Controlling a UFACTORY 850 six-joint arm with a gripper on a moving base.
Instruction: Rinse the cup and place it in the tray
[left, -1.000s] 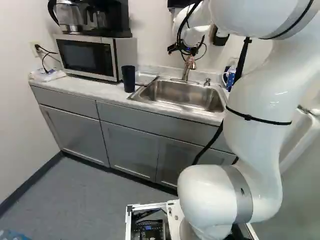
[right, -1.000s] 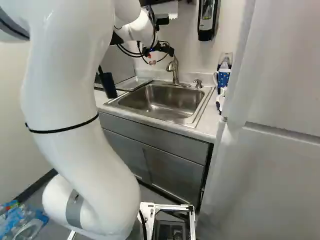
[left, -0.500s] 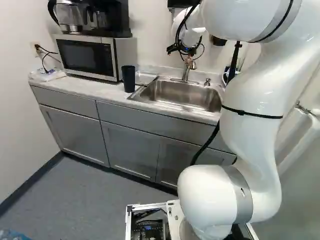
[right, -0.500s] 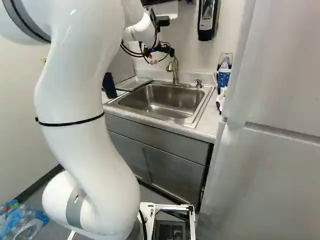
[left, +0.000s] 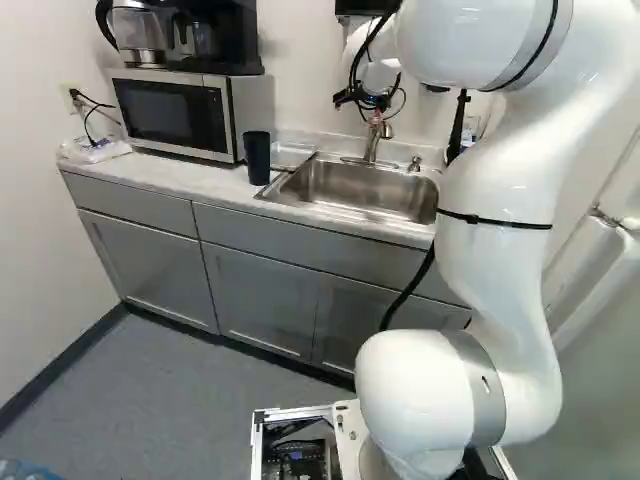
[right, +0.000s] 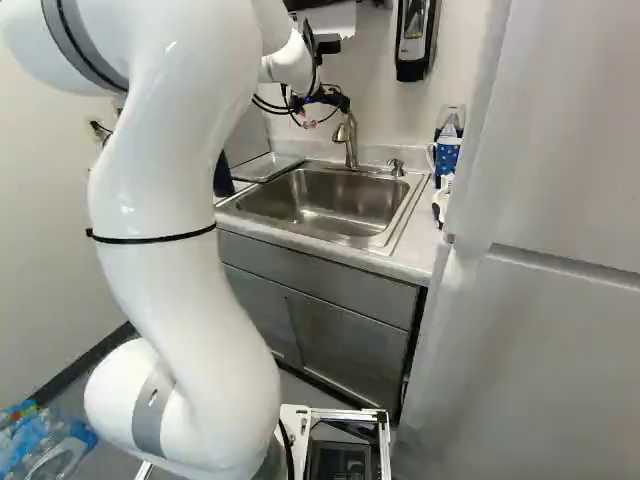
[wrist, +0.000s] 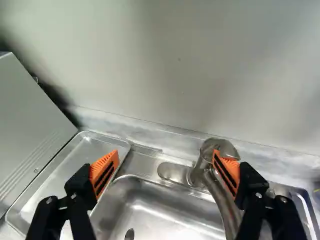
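Observation:
My gripper (left: 377, 112) hangs over the back of the sink (left: 345, 190), close by the faucet (left: 373, 140). In the wrist view the gripper (wrist: 167, 171) stands open, nothing gripped between its orange pads; one finger overlaps the faucet head (wrist: 218, 148), and whether they touch I cannot tell. A dark blue cup (left: 257, 158) stands upright on the counter, left of the sink in the left base view. Behind it, between microwave and sink, lies the shallow metal tray (wrist: 75, 162). My arm partly covers the cup (right: 222, 178) in the right base view.
The microwave (left: 180, 112) stands beside the tray, a coffee maker (left: 205, 38) on top. Past the sink's other side, in the right base view, are a blue patterned mug (right: 447, 155) and a soap pump (right: 396, 167). A dispenser (right: 416, 38) hangs on the wall above.
My arm's elbow and upper links have swung leftward in the left base view and rightward in the right one, now covering the mug in the left view. The gripper has barely shifted by the faucet.

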